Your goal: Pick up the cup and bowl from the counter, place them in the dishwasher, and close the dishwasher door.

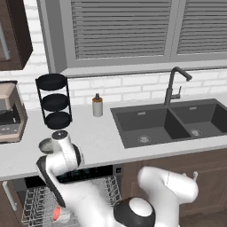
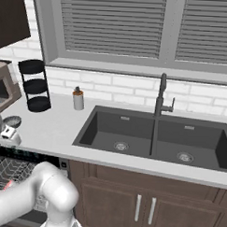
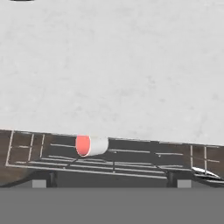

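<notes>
The white cup (image 3: pixel 91 145) with its red inside lies on its side in the white wire rack (image 1: pixel 37 205) of the open dishwasher (image 1: pixel 91 175), and its red shows at the rack's bottom (image 1: pixel 57 214). A small grey bowl (image 2: pixel 13 121) sits on the light counter (image 1: pixel 99 137) near the front edge, just beside my hand. My gripper (image 3: pixel 111 180) hangs over the counter's front edge above the rack, open and holding nothing. It is also at the left edge of the right base view (image 2: pixel 8 135). The dishwasher door is partly in view, lowered open beneath the rack.
A black three-tier rack (image 1: pixel 54 101) and a small bottle with a dark cap (image 1: pixel 97 105) stand at the back of the counter. A coffee machine (image 1: pixel 11 113) is at the far left. The dark double sink (image 1: pixel 173 122) with its faucet (image 1: pixel 174 86) lies to the right.
</notes>
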